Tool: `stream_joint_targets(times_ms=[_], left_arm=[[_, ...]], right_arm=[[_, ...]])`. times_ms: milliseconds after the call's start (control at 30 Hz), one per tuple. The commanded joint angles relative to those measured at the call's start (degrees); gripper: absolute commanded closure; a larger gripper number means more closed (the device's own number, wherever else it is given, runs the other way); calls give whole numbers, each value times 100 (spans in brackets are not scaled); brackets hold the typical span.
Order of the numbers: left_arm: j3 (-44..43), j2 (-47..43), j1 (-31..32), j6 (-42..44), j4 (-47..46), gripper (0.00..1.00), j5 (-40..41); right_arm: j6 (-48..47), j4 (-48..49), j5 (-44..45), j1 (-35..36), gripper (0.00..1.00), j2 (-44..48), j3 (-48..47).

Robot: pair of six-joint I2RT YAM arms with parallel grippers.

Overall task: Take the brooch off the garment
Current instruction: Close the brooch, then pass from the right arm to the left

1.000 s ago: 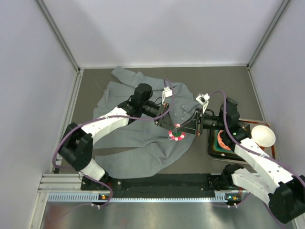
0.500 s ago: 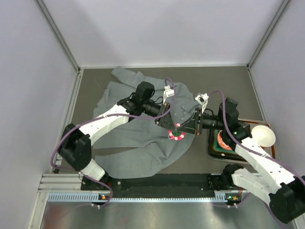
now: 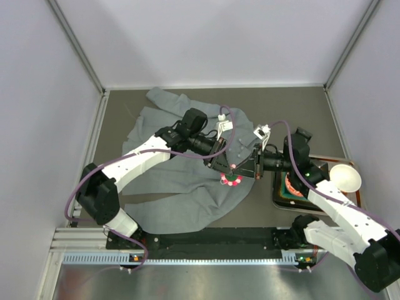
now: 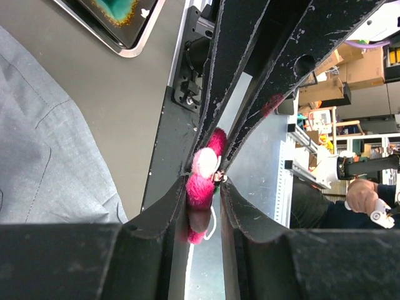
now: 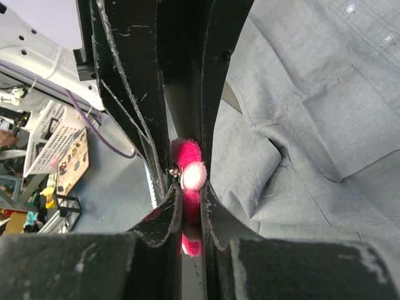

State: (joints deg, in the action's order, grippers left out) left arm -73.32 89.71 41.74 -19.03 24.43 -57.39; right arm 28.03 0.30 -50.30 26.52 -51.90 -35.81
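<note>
The brooch (image 3: 232, 180), a fuzzy magenta and pale pink flower with a green centre, hangs between both grippers near the right hem of the rumpled grey garment (image 3: 181, 187). My left gripper (image 3: 225, 170) reaches in from the left and my right gripper (image 3: 244, 172) from the right, tips meeting at the flower. In the left wrist view the left gripper (image 4: 206, 181) is slightly open around the brooch (image 4: 199, 189), petals against one finger and its metal clasp at the other. In the right wrist view the right gripper (image 5: 190, 187) pinches the brooch (image 5: 187, 156) tightly. The garment (image 5: 312, 125) lies beside the jaws, with no cloth between them.
A dark tray (image 3: 278, 195) holding an orange object (image 3: 292, 184) sits right of the garment, and a white bowl (image 3: 345, 178) stands by it. The tray's corner (image 4: 125, 25) shows in the left wrist view. Grey walls enclose the table on three sides.
The left arm's wrist has crept slightly right and the right arm's slightly left, both grippers sinking a little. The brooch has barely moved, and both jaw openings look unchanged.
</note>
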Motion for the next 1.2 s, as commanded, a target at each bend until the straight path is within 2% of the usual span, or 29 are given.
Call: stream_joint_targets(times_ms=[0,100,167,333,433,633,867,900,967,1033,1100,1167], left_arm=[[-280,-112,335,-57,-561,68,377],[27,-427,300,-284,-1068,53,579],[395,-725,204,-504,-1438,48,623],[1126,-1201,-16,-1190,-2580,47,483],[1573,-1491,-139,-1437,-2925,45,351],[1865,-1676,-298,-1753,-3470,46,176],[1891,-1580,-377,-1850,-3576,61,96],[1891,-1580,-385,-1868,-3585,69,113],[1891,-1553,-403,-1929,-3664,76,87],[1883,-1553,-429,-1947,-3664,94,140],[1891,-1562,-456,-1956,-3655,100,192],[1909,-1579,-526,-1999,-3682,100,201]], right_arm=[[-61,550,222,292,100,48,-401],[106,726,380,301,100,136,-243],[289,814,644,292,100,206,-137],[800,1376,1039,292,100,452,346],[941,1350,1242,292,100,602,470],[1169,1605,1110,283,100,628,558],[1301,1798,1005,292,100,628,523],[1327,1825,988,283,100,611,531],[1363,1886,952,275,100,620,558],[1345,1852,987,283,100,628,549],[1249,1651,996,283,100,628,470],[1108,1439,1040,283,100,663,391]])
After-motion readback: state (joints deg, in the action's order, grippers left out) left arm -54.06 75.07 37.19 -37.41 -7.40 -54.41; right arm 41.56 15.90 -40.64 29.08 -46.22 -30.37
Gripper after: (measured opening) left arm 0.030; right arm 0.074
